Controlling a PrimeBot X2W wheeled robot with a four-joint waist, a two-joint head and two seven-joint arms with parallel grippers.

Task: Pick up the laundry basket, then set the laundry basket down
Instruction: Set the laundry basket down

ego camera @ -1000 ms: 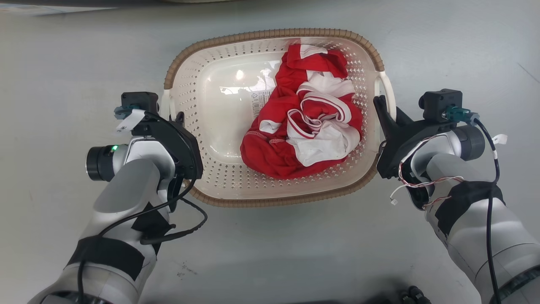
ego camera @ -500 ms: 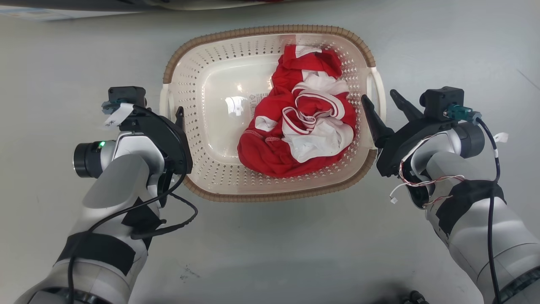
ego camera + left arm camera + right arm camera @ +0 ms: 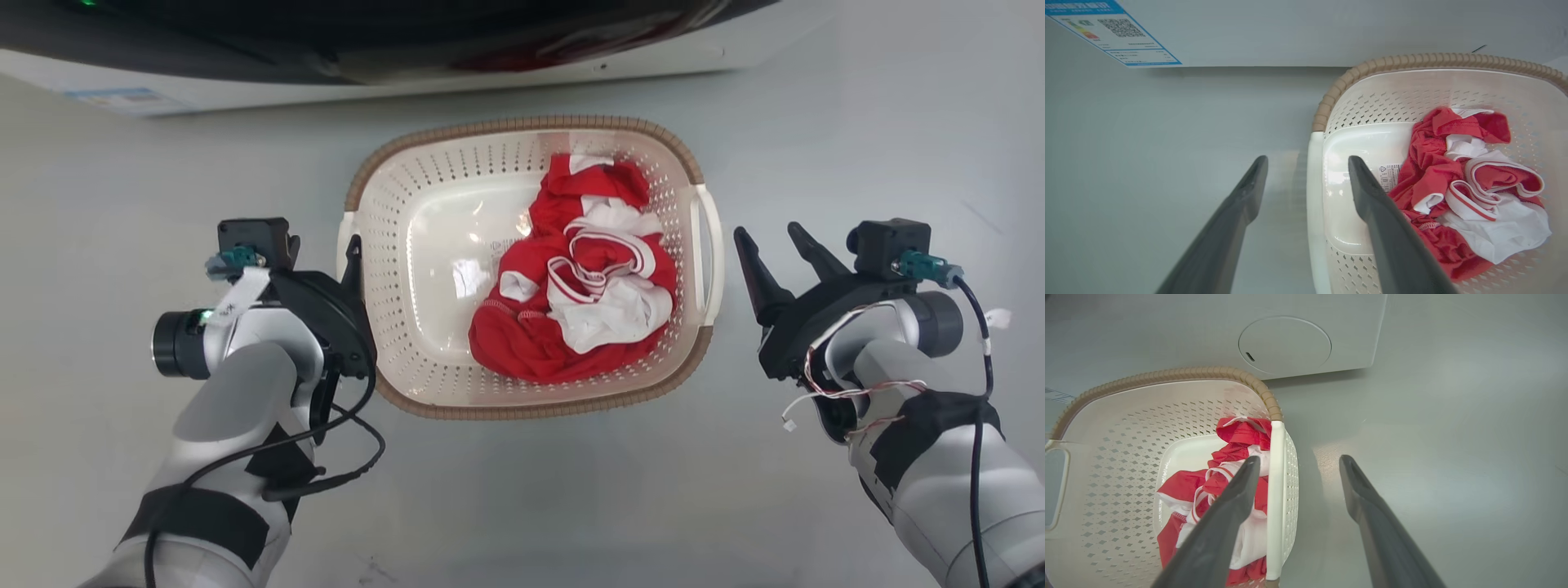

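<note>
The laundry basket [image 3: 522, 406] sat on the floor [image 3: 522, 498], the left tool [image 3: 1307, 160] and right tool [image 3: 766, 231] both released and spread wide, flanking its handles [image 3: 707, 245], likely the carrying grips.

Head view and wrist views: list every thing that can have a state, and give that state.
Laundry basket, upright on the floor, unheld.
Clothes, crumpled inside the basket.
Left gripper, open, at the basket's left handle.
Right gripper, open, apart from the basket.
Washing machine flap, shut.
</note>
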